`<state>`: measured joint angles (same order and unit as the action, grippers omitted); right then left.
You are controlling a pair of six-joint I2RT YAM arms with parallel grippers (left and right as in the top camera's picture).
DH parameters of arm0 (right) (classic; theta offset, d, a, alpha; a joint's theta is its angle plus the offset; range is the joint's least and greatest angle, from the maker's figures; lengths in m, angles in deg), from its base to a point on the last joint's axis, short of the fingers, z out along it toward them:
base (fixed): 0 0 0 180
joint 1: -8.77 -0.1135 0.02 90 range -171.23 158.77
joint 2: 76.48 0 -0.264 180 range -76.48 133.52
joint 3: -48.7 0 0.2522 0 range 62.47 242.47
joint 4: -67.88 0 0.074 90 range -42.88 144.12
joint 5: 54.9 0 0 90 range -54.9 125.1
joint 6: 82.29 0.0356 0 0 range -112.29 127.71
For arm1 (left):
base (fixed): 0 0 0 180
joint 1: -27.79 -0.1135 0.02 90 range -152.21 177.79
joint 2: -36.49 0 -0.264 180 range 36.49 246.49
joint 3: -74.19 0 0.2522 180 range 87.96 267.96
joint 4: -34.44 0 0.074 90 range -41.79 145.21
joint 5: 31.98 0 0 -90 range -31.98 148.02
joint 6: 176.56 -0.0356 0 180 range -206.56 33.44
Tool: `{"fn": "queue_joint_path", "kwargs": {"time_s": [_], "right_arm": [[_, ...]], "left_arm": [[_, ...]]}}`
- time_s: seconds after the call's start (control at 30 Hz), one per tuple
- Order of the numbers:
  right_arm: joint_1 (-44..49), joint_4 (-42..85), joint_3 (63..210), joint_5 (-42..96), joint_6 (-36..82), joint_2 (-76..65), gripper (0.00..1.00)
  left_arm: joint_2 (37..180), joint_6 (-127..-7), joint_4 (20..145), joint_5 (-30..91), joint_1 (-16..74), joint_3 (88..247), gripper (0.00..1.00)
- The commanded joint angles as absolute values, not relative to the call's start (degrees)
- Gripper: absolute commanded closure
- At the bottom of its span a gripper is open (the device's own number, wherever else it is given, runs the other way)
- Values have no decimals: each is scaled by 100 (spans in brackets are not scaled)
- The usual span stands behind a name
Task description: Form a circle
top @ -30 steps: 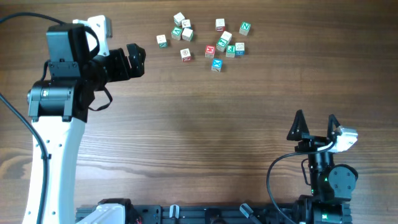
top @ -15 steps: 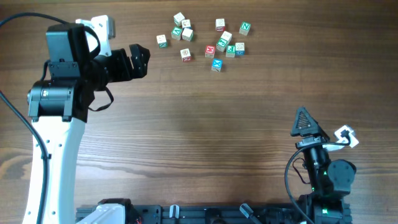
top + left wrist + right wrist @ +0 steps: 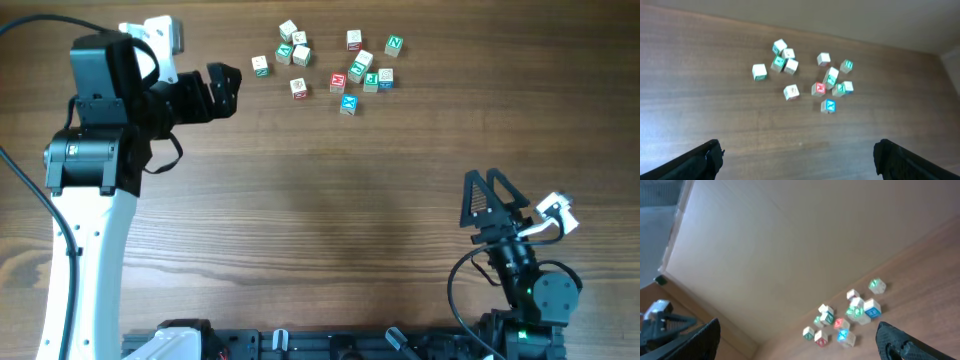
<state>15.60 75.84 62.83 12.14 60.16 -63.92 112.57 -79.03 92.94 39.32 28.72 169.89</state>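
FIRST REACH: About a dozen small wooden letter cubes [image 3: 330,65] lay in a loose scatter at the far side of the counter [image 3: 320,200], with no circle begun. The left end effector [image 3: 228,90] hovered just left of the scatter, fingers spread wide and holding nothing. The piece nearest it, a lone pale cube [image 3: 260,65] with a green face, sat apart from the rest on that side. The right end effector [image 3: 490,195] hung near the counter's front edge, well apart from the cubes, also wide and empty. A blue-faced cube [image 3: 348,103] sat at the near edge of the group, just beside a red-faced cube [image 3: 338,82]. Several pieces to their right stood touching or nearly so.

Judged from this layout, the step in hand was the reach for a first cube. The next move called for bringing the left fingers down around one outlying piece without knocking its neighbours. It would then need carrying to bare wood where a ring could be laid out. The tight cluster on the right looked harder to pick from.

Letters in green, red and blue showed on the cube faces, but they were too small to read with confidence. No brand name or label could be made out on the arms or the counter.
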Motion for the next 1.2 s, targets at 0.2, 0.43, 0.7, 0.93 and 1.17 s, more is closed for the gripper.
{"fn": "queue_joint_path", "kwargs": {"time_s": [0.2,0.43,0.7,0.93,1.17], "right_arm": [[1547,5901,6287,1299,7054,-6351,0],[1547,5555,6287,1760,8378,-6351,0],[1547,5575,6287,1481,7515,-6351,0],[1547,5590,6287,1072,5574,-6351,0],[1547,5575,6287,1175,5576,-6349,0]], "left_arm": [[11604,-8021,8255,3663,3217,17052,0],[12824,-8187,7707,3986,3709,17052,0],[13917,-8182,7093,3984,3917,17052,0],[14734,-8161,6581,3980,4096,17052,0],[15540,-7540,5781,4767,4371,17052,0]]}}
